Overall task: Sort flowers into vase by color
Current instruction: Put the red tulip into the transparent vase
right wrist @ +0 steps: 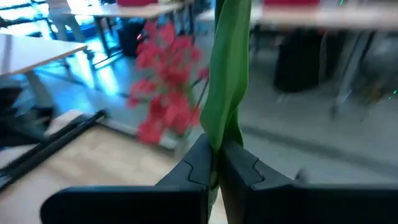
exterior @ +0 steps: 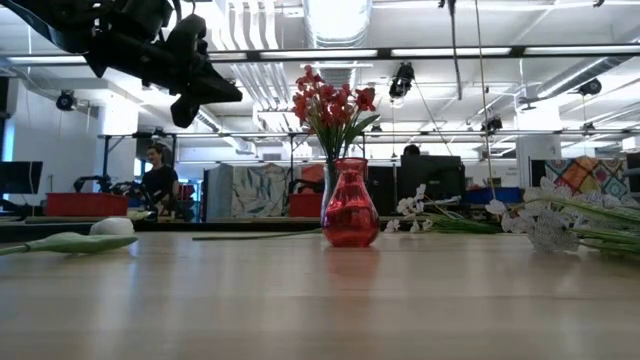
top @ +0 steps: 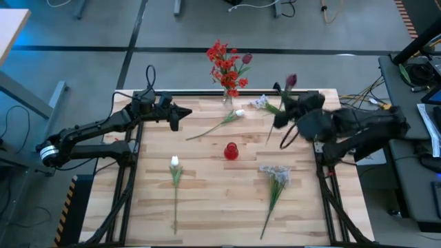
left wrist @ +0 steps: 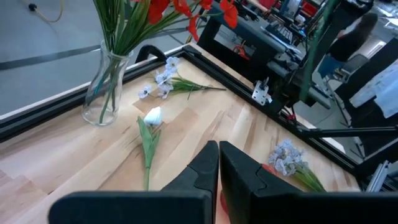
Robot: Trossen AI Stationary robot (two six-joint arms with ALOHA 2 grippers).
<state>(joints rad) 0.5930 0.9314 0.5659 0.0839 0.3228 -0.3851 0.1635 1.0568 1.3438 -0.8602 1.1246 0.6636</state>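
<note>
Plastic and fabric throughout, so the flowers should be light, springy in the stem and soft at the head; judgement only.

Near edge of the table: a white tulip (top: 174, 162) lies flat on the wood with its stem running toward the front, and a pale blue-white cluster (top: 275, 173) lies to its right, well apart. Stems are thin and smooth (likely to roll or slip between narrow fingers), so the best hold looks to be mid-stem, crosswise, not on the petals, which would crush or shed.

Middle: a small red vase (top: 231, 150) stands upright and holds nothing. A second white tulip (top: 238, 113) lies just beyond it, on a slant.

Right gripper (top: 284, 116) is raised over the far right part of the table, fingers closed flat on the green stem of a dark maroon bud (top: 291, 80); the right wrist view shows the stem (right wrist: 229, 74) pinched between the tips and standing up out of them. A long stem held low will probably sway at the top.

Left gripper (left wrist: 219, 163) hangs over the far left of the table, fingers pressed together, nothing between them.

Far edge: a clear glass vase (left wrist: 104, 87) holds the red flowers (top: 226, 65); another pale cluster (top: 260, 102) lies beside it.
</note>
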